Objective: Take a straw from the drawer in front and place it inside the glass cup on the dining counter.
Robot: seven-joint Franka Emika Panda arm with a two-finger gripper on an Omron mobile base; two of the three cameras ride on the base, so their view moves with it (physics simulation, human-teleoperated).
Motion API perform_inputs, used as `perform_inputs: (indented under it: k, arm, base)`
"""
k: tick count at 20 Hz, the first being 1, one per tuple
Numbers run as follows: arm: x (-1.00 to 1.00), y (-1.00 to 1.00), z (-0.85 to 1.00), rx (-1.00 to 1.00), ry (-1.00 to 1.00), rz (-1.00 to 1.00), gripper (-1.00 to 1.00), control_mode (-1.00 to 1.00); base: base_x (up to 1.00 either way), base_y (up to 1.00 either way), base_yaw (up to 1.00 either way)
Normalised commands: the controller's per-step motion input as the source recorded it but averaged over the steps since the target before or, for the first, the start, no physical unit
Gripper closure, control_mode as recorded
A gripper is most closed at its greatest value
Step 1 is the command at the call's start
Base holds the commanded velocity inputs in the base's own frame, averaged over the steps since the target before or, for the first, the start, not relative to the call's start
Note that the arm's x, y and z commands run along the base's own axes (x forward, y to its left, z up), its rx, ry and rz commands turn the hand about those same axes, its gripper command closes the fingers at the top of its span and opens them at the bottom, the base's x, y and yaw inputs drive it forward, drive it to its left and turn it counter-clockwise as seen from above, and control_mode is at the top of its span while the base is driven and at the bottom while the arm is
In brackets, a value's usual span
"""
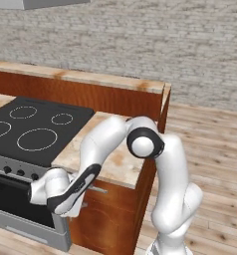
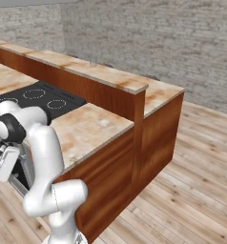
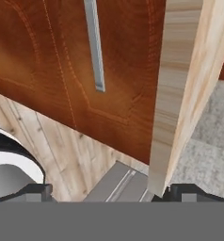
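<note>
Black stove point(image 1: 33, 127) with four ringed burners at far left, grey oven door point(image 1: 16, 209) and a row of knobs below it. Just in front of the stove's lower right corner, low down, the hand point(image 1: 38, 191) of the white arm point(image 1: 170, 169), folded over from the right and reaching down past the edge of the top; seen from the other side, the same hand point(image 2: 3, 164) low at the stove's front. Fingertips point(image 3: 36, 190) spread wide, at opposite lower corners of the hand view, hand point(image 3: 115, 192) pinching nothing. Immediately right of the stove, the drawer point(image 1: 110, 199), a reddish-brown wooden front with a slim silver handle point(image 1: 97, 190), tucked under a small marbled surface point(image 1: 115, 159). Close up from the hand, the drawer point(image 3: 52, 70) front with its handle point(image 3: 95, 47) running up the picture, a pale wood-grained board point(image 3: 180, 94) just beside it; open or closed, cannot tell. Plank floor point(image 1: 215, 149) stretching away right of the stove. Behind the stove and raised above it, the long dining surface point(image 1: 90, 78), beige stone with rust blotches on a reddish-brown base, ending well to the stove's right; from the right camera, its top point(image 2: 110, 76) running back along a grey brick wall point(image 2: 158, 43).
</note>
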Motion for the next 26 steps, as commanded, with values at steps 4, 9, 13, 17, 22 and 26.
perform_inputs:
  k: [4, 9, 13, 17, 22, 26]
  arm:
    - [0.03, 0.0, -0.11, 0.0, -0.1, 0.0, -1.0, -1.0]
    - [0.03, 0.0, -0.08, 0.0, -0.1, 0.02, -1.0, -1.0]
    - [0.02, 0.0, -0.07, 0.0, -0.13, 0.02, -1.0, -1.0]
    - [0.0, 0.0, -0.08, 0.0, -0.12, 0.01, -1.0, -1.0]
    - [0.0, 0.0, -0.08, 0.0, -0.12, 0.0, -1.0, -1.0]
    - [0.0, 0.0, 0.0, 0.0, -0.06, 0.0, -1.0, -1.0]
  base:
    - [0.0, 0.0, 0.0]
    - [0.0, 0.0, 0.0]
    - [0.0, 0.0, 0.0]
    - [0.0, 0.0, 0.0]
    - [0.0, 0.0, 0.0]
    - [0.0, 0.0, 0.0]
